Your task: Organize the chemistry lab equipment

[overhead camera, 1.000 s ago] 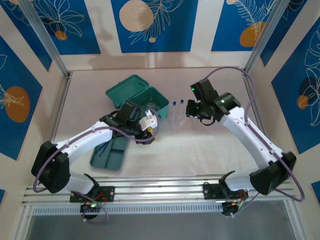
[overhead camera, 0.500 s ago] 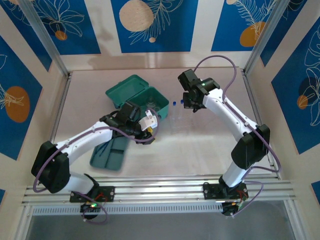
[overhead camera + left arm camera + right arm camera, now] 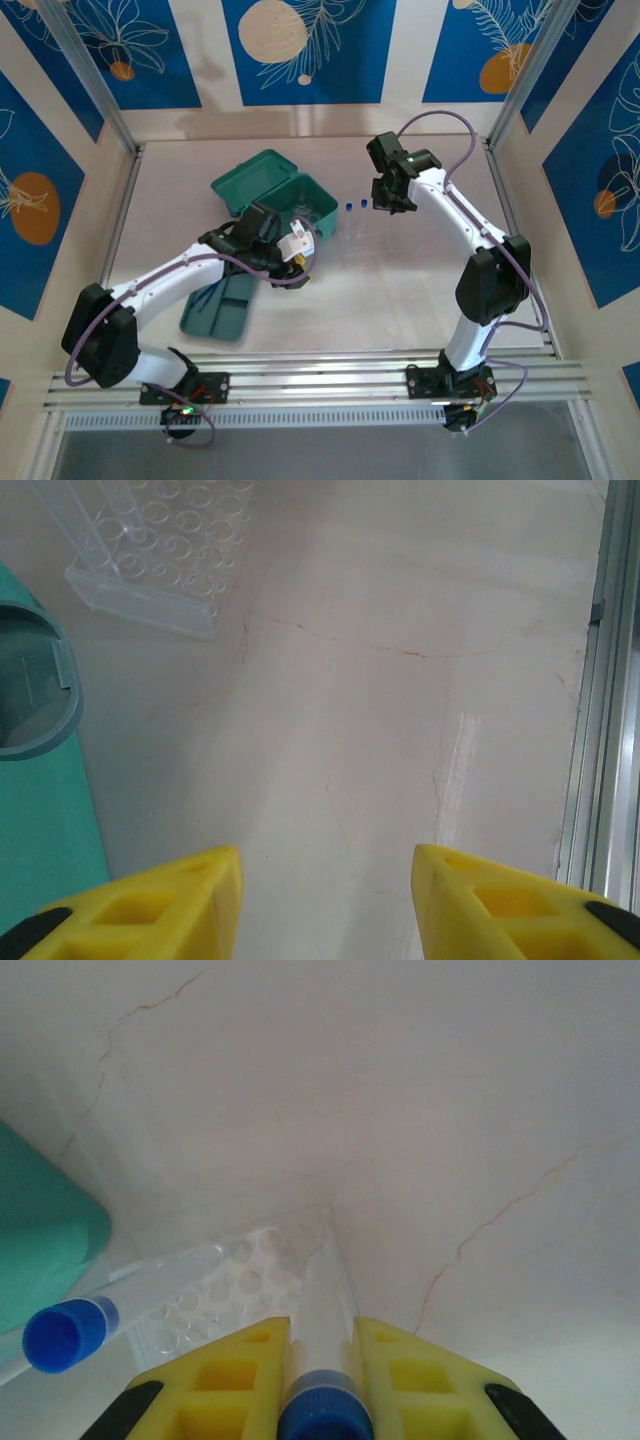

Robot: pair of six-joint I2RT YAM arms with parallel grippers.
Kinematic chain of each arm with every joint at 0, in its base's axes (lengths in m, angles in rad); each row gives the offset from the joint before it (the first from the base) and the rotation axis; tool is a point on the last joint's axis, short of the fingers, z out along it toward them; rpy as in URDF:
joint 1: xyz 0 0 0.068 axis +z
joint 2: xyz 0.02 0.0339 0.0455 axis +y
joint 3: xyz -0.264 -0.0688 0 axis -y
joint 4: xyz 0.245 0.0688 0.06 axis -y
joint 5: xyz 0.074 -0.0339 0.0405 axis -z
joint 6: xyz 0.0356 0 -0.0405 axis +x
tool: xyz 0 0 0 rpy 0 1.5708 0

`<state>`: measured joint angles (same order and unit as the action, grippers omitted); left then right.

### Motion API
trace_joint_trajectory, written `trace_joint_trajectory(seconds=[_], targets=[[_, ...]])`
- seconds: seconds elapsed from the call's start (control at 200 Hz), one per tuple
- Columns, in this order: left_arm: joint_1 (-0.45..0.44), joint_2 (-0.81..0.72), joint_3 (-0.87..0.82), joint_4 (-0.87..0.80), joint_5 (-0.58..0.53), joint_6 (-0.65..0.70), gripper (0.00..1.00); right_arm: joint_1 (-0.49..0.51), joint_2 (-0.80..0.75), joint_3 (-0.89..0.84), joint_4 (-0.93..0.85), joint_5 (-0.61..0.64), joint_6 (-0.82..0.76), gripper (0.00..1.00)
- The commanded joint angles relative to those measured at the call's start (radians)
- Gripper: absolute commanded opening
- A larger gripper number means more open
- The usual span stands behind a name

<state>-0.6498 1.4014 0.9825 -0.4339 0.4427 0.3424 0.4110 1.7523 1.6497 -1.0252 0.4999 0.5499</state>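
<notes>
My right gripper [image 3: 388, 197] [image 3: 320, 1335] is shut on a thin clear tube with a blue cap [image 3: 325, 1415], whose far end reaches the clear rack [image 3: 235, 1285]. A second capped tube [image 3: 65, 1335] leans in that rack; two blue caps [image 3: 356, 205] show from above. My left gripper [image 3: 303, 247] [image 3: 327, 865] hangs open over bare table beside the open teal case [image 3: 275, 195] [image 3: 35, 720]. The dark-green divided tray [image 3: 222, 305] lies under the left arm. I cannot make out the beaker, dish and tweezers.
The clear rack [image 3: 150, 560] [image 3: 352, 235] stands between the two grippers, right of the case. A metal rail [image 3: 600, 730] borders the table on the right. Patterned walls close in the back and sides.
The right arm has swung its elbow inward, and its gripper has moved toward the back, to the tubes at the rack. The left arm has not moved.
</notes>
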Motion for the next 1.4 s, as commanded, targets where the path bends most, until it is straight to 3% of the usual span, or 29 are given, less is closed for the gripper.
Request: trace_joint_trajectory(seconds=[0.0,1.396], targets=[[0.006,-0.025,-0.012,-0.015,0.003,0.011,0.48,-0.002,0.020,0.038,0.020,-0.057,-0.013,0.13],[0.005,-0.031,-0.017,-0.014,0.001,0.017,0.48,0.021,0.121,0.081,0.007,-0.039,-0.029,0.14]])
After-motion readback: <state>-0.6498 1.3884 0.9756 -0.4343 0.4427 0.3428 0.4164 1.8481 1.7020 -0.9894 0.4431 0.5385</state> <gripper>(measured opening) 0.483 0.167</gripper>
